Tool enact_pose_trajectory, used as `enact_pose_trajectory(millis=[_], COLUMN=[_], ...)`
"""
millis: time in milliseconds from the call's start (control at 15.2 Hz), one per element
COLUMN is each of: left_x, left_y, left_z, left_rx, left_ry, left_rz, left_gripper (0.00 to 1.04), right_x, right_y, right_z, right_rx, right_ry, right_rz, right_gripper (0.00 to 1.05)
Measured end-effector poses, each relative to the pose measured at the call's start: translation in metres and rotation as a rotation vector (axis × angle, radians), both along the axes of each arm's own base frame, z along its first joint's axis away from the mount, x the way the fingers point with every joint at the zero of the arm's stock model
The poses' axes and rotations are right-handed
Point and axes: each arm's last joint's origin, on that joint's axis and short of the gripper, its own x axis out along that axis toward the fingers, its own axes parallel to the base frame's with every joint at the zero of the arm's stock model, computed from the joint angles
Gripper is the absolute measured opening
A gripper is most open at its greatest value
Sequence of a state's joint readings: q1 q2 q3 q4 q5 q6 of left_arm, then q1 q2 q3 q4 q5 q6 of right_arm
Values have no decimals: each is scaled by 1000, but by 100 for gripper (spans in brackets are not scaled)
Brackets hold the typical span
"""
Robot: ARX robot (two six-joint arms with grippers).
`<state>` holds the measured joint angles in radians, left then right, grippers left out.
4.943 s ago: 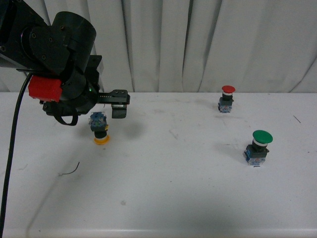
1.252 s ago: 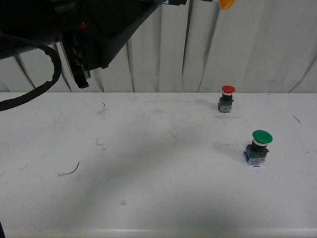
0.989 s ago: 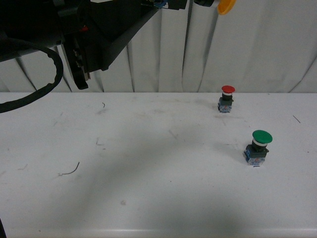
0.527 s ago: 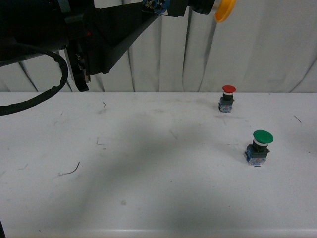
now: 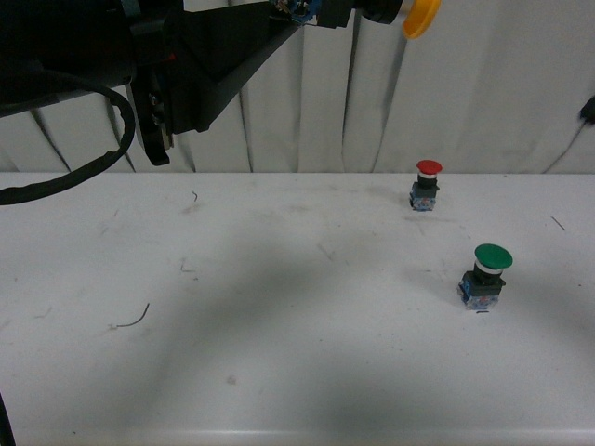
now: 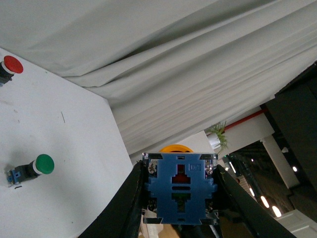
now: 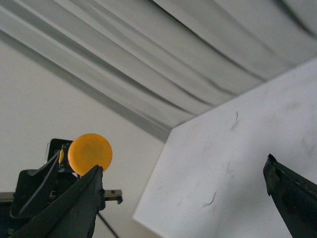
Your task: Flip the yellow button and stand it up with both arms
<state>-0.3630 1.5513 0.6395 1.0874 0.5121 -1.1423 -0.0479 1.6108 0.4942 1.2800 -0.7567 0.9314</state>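
Fronting pleated curtains (image 5: pixel 502 84), a scuffed white table (image 5: pixel 279 353); yellow button (image 5: pixel 421 17) held above.

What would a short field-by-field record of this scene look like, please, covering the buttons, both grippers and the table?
table: white, scuffed
left gripper: shut on the blue block of the yellow button
yellow button: raised high above the table, cap pointing sideways
right gripper: open wide, empty
red button: upright on the table, far side
green button: upright, nearer than the red button
task stage: yellow button not yet stood on the table
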Motion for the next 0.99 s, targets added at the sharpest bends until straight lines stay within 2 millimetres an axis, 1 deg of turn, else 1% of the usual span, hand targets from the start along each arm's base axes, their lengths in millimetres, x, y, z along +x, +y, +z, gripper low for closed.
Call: enact_pose_trajectory(millis=[66, 132, 198, 264, 395, 461, 527, 659, 857, 989], left_x=[1, 1, 1, 2, 3, 3, 3, 3, 4, 4], left_y=[0, 0, 0, -1, -1, -1, -1, -1, 0, 0], left_z=[0, 0, -1, -2, -1, -1, -1, -1, -1, -2], left_rx=[0, 1, 5, 8, 15, 15, 16, 17, 19, 20], left_ry=[0, 0, 1, 4, -4, -6, -7, -7, -8, -5], left_rz=[0, 1, 3, 5, 6, 7, 7, 7, 12, 12], left_gripper=[35, 35, 35, 35, 35, 35, 35, 35, 35, 35], right_x=[2, 3, 2, 1, 8, 9, 11, 23, 33, 33], right_y=[5, 9, 14, 20, 33, 41, 47, 58, 73, 83], right_z=[-13, -16, -14, -5, 12, 16, 17, 20, 14, 10], right_rx=[102, 183, 246, 276, 283, 279, 276, 279, 318, 335], right_ry=[142, 230, 272, 275, 219, 206, 203, 197, 274, 331], right_rz=[48, 70, 81, 107, 155, 185, 208, 229, 298, 343], right_gripper=[98, 98, 98, 98, 98, 98, 98, 98, 98, 98])
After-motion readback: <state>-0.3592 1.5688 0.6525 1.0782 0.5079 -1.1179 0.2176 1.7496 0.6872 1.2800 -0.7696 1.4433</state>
